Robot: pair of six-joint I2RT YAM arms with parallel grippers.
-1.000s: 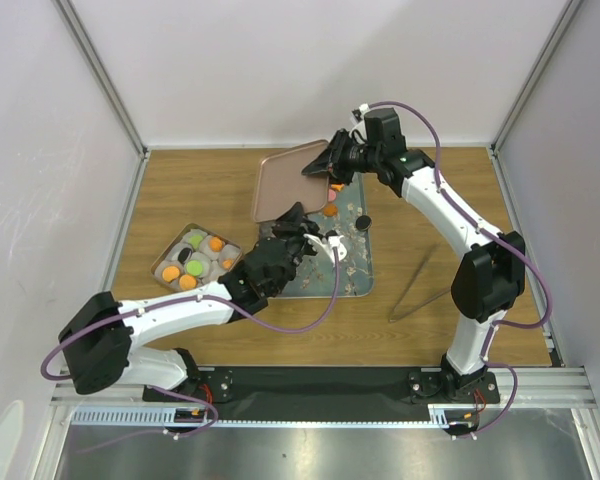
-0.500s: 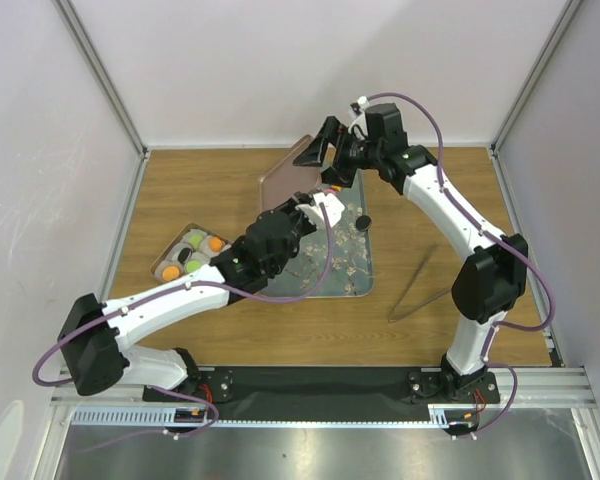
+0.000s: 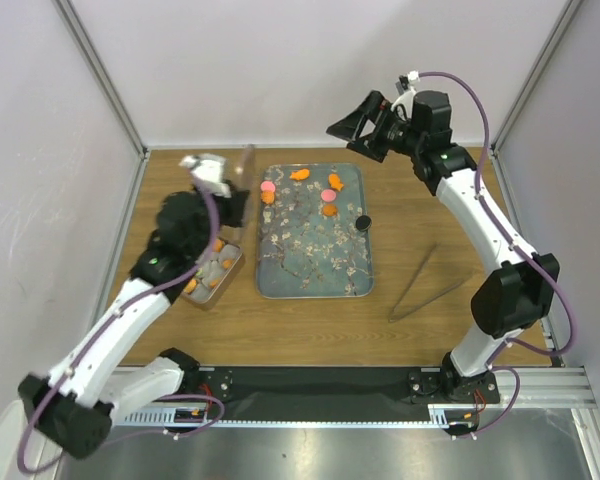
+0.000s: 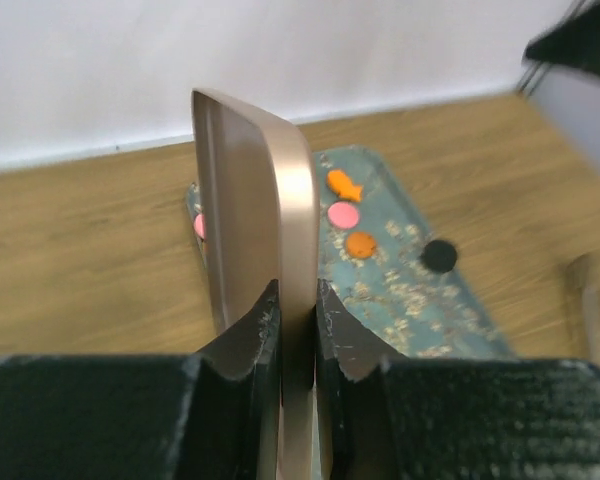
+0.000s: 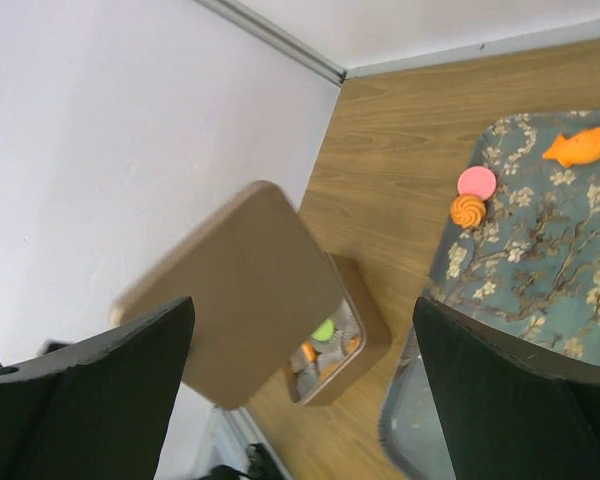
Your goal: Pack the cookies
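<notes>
My left gripper (image 4: 297, 308) is shut on the brownish-pink tin lid (image 4: 270, 200), which it holds edge-on. From above, the lid (image 3: 244, 162) hangs blurred over the table's left part, just beyond the small square tin (image 3: 212, 272). That tin (image 5: 365, 318) holds several cookies (image 5: 325, 331) in paper cups. More cookies lie on the floral tray (image 3: 315, 255): two orange fish (image 3: 300, 175), two pink discs (image 3: 268, 186), two orange discs (image 3: 328, 210) and a black disc (image 3: 361, 222). High at the back, my right gripper (image 3: 363, 128) is open and holds nothing.
Metal tongs (image 3: 420, 285) lie on the wood right of the tray. White walls close the cell at the back and on both sides. The left arm's body stretches along the left side, partly over the tin.
The right gripper opened, let go of the lid and drew back up and right. The left arm swung left off the tray, carrying the lid towards the tin.
</notes>
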